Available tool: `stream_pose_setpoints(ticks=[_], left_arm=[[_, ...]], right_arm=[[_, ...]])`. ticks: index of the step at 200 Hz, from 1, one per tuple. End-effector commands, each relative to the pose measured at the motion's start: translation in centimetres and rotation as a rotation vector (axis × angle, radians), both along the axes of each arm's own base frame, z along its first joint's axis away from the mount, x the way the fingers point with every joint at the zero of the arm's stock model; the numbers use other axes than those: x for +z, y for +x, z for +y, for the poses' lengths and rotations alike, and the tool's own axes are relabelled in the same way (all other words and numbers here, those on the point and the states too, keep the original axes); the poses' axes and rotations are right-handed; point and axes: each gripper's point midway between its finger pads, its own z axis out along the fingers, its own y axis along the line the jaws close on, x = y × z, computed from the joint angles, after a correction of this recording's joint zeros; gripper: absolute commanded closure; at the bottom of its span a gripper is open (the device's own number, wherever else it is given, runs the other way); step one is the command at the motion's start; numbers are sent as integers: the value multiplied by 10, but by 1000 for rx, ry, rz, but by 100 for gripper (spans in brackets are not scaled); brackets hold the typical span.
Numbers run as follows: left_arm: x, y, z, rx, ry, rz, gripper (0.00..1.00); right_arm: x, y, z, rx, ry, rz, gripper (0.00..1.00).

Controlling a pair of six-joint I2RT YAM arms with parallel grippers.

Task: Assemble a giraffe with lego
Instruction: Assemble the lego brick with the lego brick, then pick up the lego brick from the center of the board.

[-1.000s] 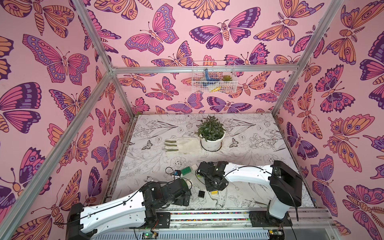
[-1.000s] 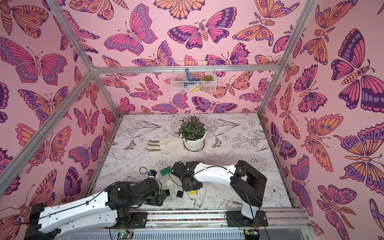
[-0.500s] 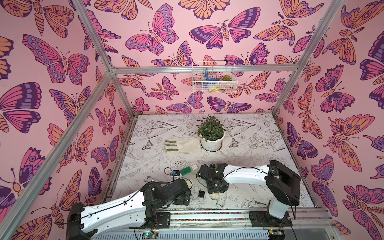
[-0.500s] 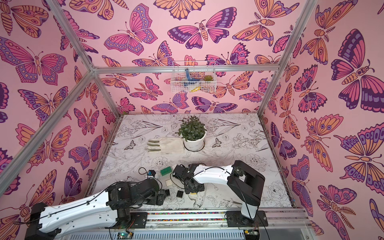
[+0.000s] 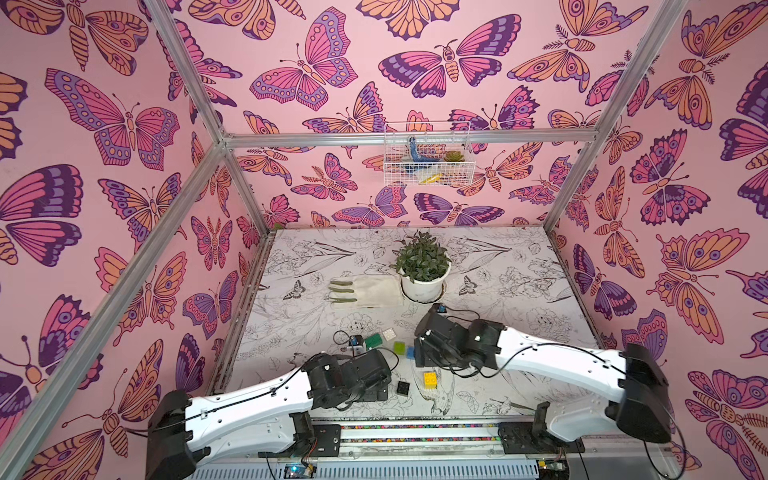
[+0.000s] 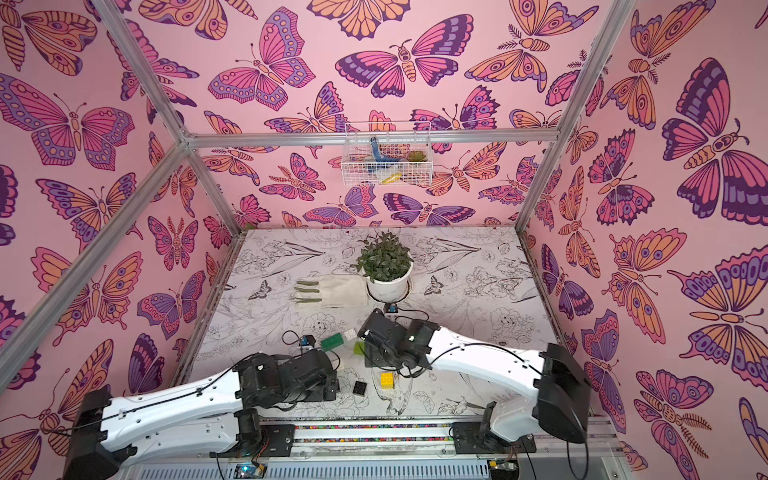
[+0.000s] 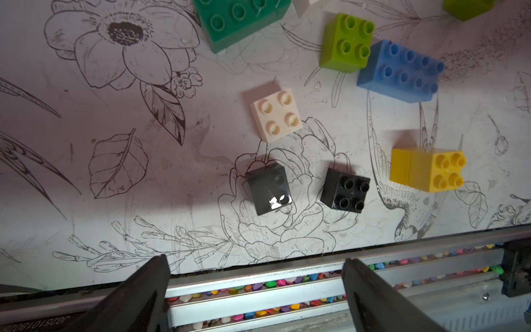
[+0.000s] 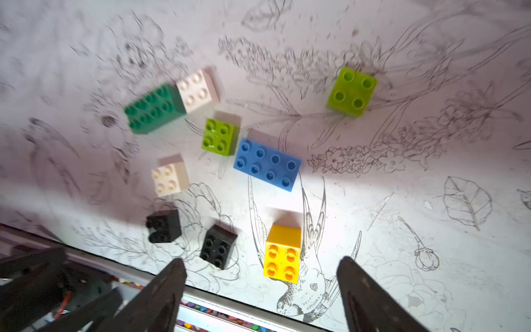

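While right tool (image 8: 261, 260) gapes, yellow bricks (image 8: 283, 255) near table edge (image 8: 235, 301)

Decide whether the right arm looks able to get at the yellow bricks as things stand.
Probably yes: the right hand hangs open close above the yellow bricks, nothing lies between, and the nearest black brick stands clear to one side.

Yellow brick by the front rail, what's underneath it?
A second yellow brick, joined below the top yellow brick with a seam between them. The lower one's studs are covered, so how firmly they lock cannot be seen.
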Motion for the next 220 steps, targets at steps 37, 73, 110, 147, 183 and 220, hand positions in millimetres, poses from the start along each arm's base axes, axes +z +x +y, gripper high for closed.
stream_pose_setpoints(ticks=[37,73,110,147,183,220], left_arm=[[-16,11,-18,97,32,61,0],[-30,14,-20,186,1,101,2],[-53,12,-24,225,61,156,7],[-64,13,-26,259,109,179,18],[-67,13,-26,294,119,178,41],[-66,13,-28,300,120,169,41]], right_arm=[[1,13,-44,-40,-143,-45,1],[2,9,-51,-5,-158,-50,1],[5,11,-61,-24,-109,-62,1],[9,10,-73,-22,-103,-61,1],[8,10,-85,-27,-100,-53,1],[7,10,-91,-27,-96,-48,1]])
